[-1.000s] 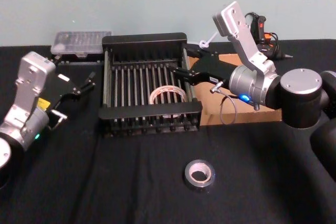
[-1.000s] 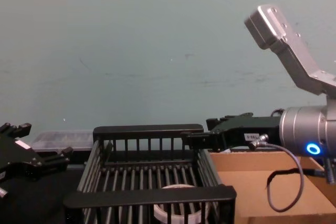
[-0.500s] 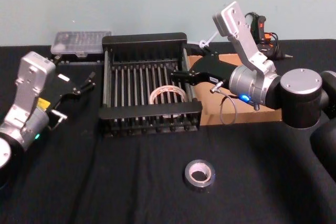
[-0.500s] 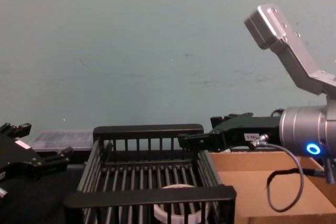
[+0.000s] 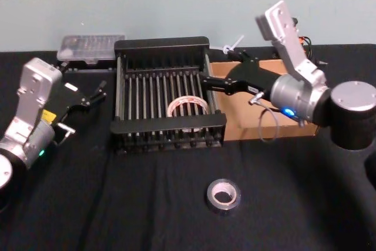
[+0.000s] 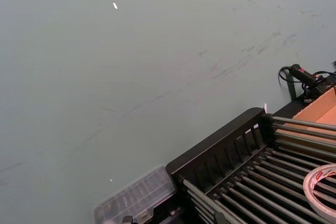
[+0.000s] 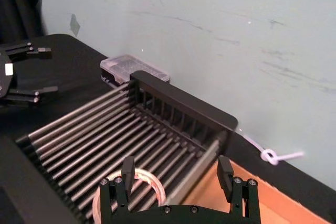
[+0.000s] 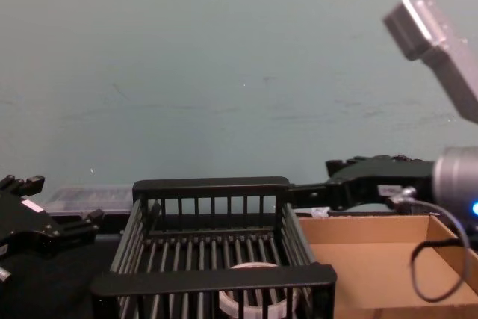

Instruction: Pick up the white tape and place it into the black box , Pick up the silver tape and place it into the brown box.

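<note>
Head view: right claw (image 5: 207, 79), released and empty, reaches level over black box (image 5: 161, 44) rim.

white tape (image 8: 252, 302) partly hidden behind black box (image 8: 213, 280) rim

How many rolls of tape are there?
2. The white tape lies flat on the slatted bottom of the black box. The silver tape lies on the black table in front of the boxes, nearer the robot. None shows in the brown box.

Black-draped table (image 5: 117, 204) bearing black box (image 5: 166, 130), brown box (image 5: 247, 116), silver tape (image 5: 223, 196), clear plastic case (image 5: 91, 48).
</note>
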